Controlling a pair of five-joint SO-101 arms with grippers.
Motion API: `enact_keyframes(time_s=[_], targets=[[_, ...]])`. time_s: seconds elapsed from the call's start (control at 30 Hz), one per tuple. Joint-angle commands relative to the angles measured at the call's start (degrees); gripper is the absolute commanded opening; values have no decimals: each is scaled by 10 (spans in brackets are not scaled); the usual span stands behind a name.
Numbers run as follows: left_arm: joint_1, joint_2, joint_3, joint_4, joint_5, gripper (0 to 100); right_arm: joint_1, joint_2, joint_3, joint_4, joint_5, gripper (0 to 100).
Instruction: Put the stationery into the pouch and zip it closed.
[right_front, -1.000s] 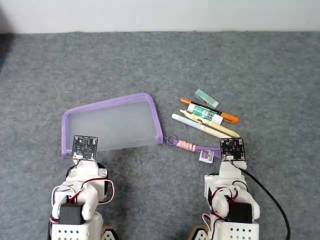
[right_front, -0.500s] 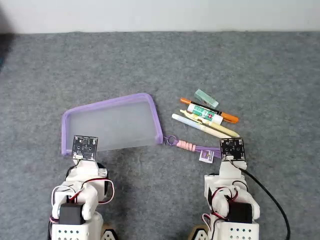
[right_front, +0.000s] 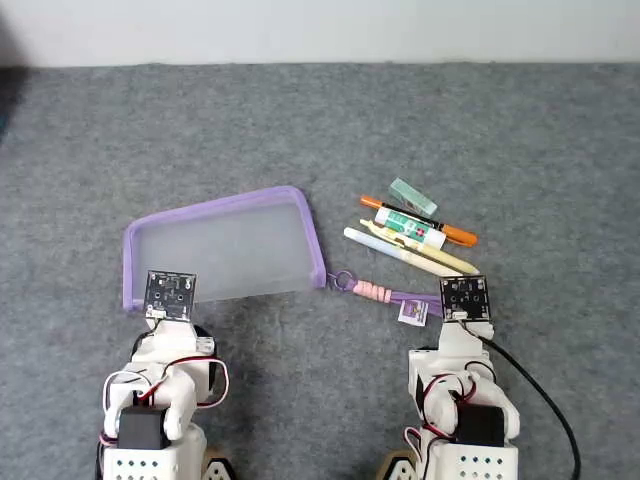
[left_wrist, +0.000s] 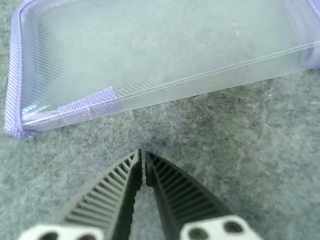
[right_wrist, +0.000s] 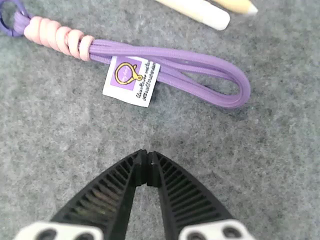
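Grey felt mat (right_front: 300, 130) under everything. Mesh pouch (right_front: 225, 250), purple-trimmed, lies flat just ahead of left pincer (left_wrist: 141, 160), long edge facing it; likely placed so this arm can steady it. Purple wrist strap (right_wrist: 165, 57) with pink beads trails from pouch corner to just ahead of right pincer (right_wrist: 147, 160); paper tag (right_wrist: 131, 80) nearest tips. Beyond strap, bunched within right arm's reach: white pen (right_front: 370, 241), yellow pen (right_front: 445, 259), glue stick (right_front: 410, 227), orange marker (right_front: 462, 237), mint eraser (right_front: 413, 197). Both pincers pressed together, empty. Pouch looks empty; zip state unclear.
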Motion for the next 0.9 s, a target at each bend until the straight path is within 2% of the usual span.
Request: enact_keyframes(time_s=[0.0, 0.63, 0.8, 0.87], targets=[[3, -8, -7, 3, -4, 14, 5, -5, 11, 4, -1, 9], [3, -8, -7, 3, -4, 14, 2, -5, 11, 4, -3, 9], [3, -8, -7, 3, -4, 14, 31, -6, 7, -2, 3, 9], [3, -8, -7, 3, -4, 14, 47, -6, -1, -15, 40, 9]])
